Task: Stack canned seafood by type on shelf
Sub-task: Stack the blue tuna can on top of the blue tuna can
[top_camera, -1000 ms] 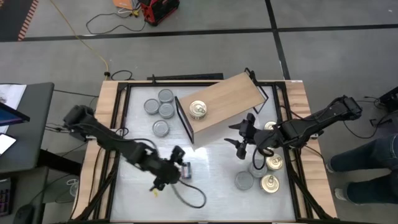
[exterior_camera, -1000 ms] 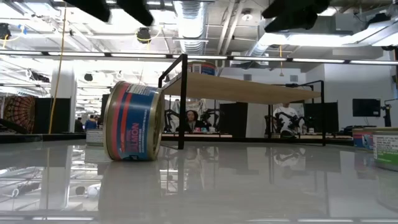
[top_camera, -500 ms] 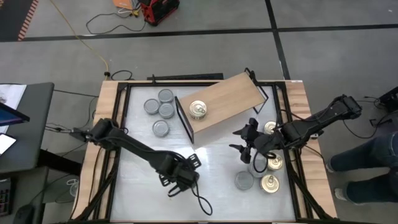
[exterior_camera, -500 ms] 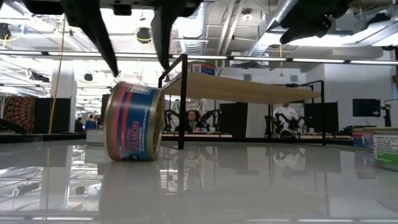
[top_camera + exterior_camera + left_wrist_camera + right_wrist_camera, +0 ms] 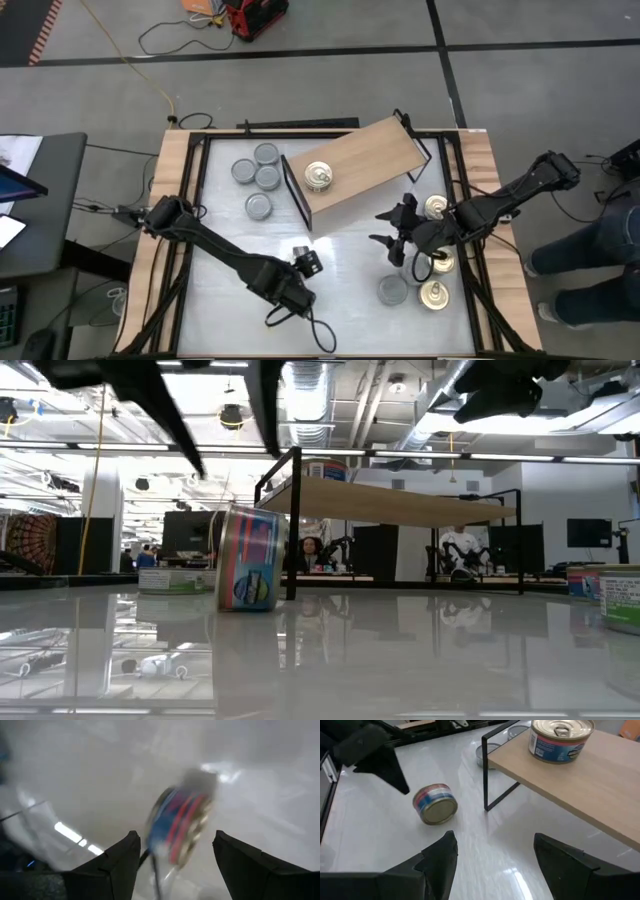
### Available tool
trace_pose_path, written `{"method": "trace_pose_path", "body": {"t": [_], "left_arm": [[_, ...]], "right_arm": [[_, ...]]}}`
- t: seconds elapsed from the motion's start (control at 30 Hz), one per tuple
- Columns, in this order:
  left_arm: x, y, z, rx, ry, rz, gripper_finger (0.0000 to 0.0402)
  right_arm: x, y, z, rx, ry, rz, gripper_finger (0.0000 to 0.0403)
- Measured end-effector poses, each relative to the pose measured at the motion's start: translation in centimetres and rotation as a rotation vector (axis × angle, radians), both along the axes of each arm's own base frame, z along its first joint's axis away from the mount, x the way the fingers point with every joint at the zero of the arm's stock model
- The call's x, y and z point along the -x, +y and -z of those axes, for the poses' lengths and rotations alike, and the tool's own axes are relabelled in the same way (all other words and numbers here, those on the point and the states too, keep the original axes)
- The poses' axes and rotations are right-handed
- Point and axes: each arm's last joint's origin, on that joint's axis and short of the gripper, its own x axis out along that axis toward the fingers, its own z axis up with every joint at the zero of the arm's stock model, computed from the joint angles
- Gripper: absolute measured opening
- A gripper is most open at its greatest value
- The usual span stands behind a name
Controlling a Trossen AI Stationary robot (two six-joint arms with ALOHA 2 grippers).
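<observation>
While the desk (image 5: 225, 300) lies mostly bare along its near side, the tins crowd its far and right parts.
Rolled tin: a red-and-blue tin (image 5: 306, 262) lies on its side near the desk's middle, close to the shelf's (image 5: 370, 165) corner leg; blurred in the left wrist view (image 5: 181, 829).
Left tool: the left tool (image 5: 292, 292) hangs just beside that tin, jaws apart, holding nothing.
Right tool: the right tool (image 5: 393, 228) hovers off the shelf's right end, jaws apart and empty.
Shelf: sits askew at the desk's far right, one pull-tab tin (image 5: 318, 177) on its left end, the rest of the board open.
Grey tins: four (image 5: 258, 176) cluster left of the shelf.
Right group: gold-lidded tins (image 5: 433, 294) and two grey tins (image 5: 392, 291) sit by the right edge, partly hidden under the right arm.
</observation>
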Motion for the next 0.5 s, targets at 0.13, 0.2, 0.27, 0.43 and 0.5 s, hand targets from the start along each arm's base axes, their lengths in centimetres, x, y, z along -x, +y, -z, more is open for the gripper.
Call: {"method": "trace_pose_path", "body": {"t": [0.13,0.2,0.27,0.43,0.5], "left_arm": [[0.0,-0.2,0.1,0.021,0.028,0.044,0.0241],[-0.2,0.1,0.2,-0.001,0.035,0.070,0.0241],[-0.4,0.4,0.4,-0.035,0.048,0.093,0.0241],[-1.2,1.0,1.1,-0.089,0.062,0.142,0.0241],[-1.4,0.8,1.5,-0.110,0.079,0.185,0.0241]], "right_arm": [[-0.3,0.1,0.2,0.003,0.004,0.001,0.0285],[-0.4,0.1,0.4,0.005,0.008,0.004,0.0285],[-0.5,0.1,0.4,0.007,0.013,0.003,0.0285],[-0.4,0.3,0.5,0.009,0.014,-0.004,0.0285],[-0.3,0.4,0.5,0.010,0.017,-0.011,0.0285]]}}
